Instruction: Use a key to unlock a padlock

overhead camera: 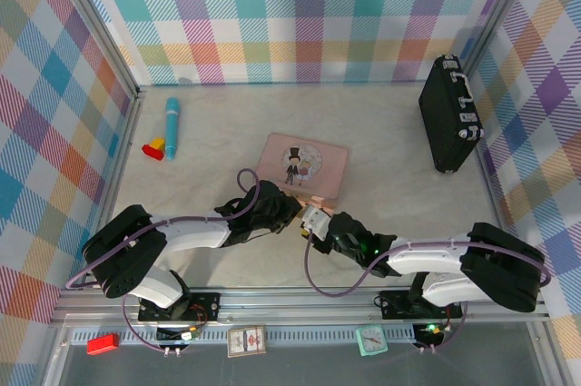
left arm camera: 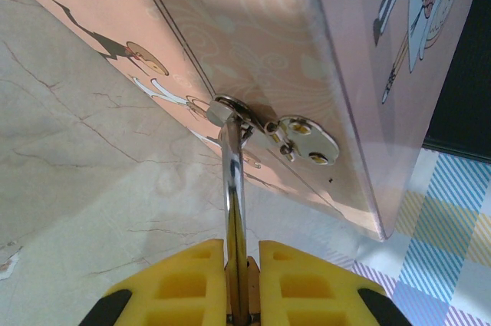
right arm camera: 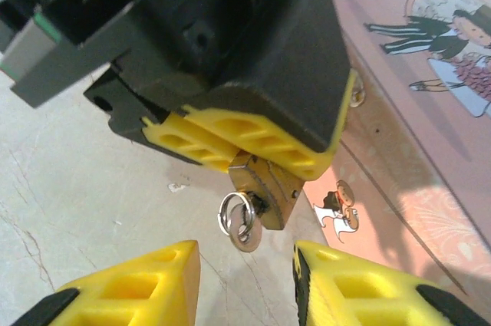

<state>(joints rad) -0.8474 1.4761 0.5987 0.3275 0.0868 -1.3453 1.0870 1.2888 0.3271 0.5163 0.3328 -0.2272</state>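
L gripper point(left arm camera: 242, 284) is clamped on the padlock point(right arm camera: 267, 186). In its wrist view the thin silver shackle point(left arm camera: 233, 203) runs up from btwn the yellow pads point(left arm camera: 180, 288) to the hasp point(left arm camera: 305, 139) on the pink tin point(overhead camera: 304, 163). So the lock hangs at the tin's near edge, mid-table point(overhead camera: 390, 177), w/ both arms meeting there. Key point(right arm camera: 247, 238) looks seated in the keyhole at the bottom of the brass body, its ring point(right arm camera: 232, 215) dangling beside it. R gripper point(right arm camera: 245, 280) has jaws apart, nothing btwn them, key just ahead of the gap. I reckon we're at the grab-the-key step: insertion looks done, turn not yet. Next I need to ease R fwd so its pads straddle the key head, not the ring, then pinch & rotate the wrist while L holds the body steady
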